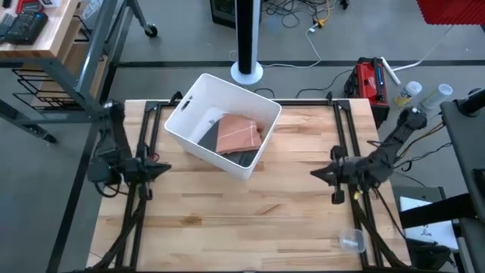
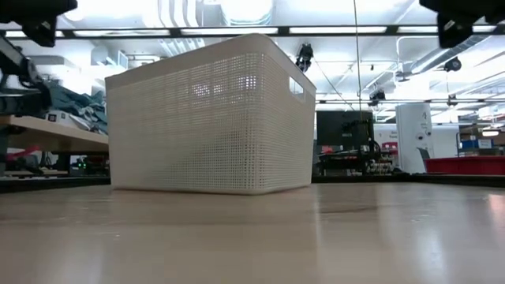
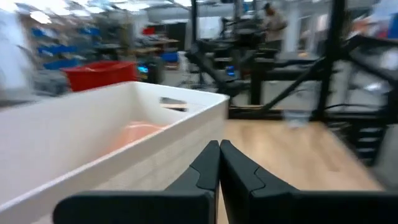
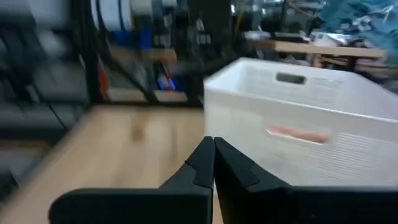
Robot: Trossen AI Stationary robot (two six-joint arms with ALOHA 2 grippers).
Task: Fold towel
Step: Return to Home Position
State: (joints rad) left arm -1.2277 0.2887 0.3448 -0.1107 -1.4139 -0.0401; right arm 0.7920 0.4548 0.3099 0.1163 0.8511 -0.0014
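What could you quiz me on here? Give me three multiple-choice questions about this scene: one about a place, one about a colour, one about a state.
1. Where does the white bin stand?
A. on the wooden table
B. on the floor
C. lifted in the air

2. What colour is the top towel inside the bin?
A. blue
B. brownish-pink
C. green

3. How are the left gripper and the right gripper?
A. both shut and empty
B. both wide open
C. one holds a towel

Answers:
1 A: the high view shows the bin resting on the tabletop.
2 B: it lies over a dark towel.
3 A: each wrist view shows the fingers pressed together with nothing between them.
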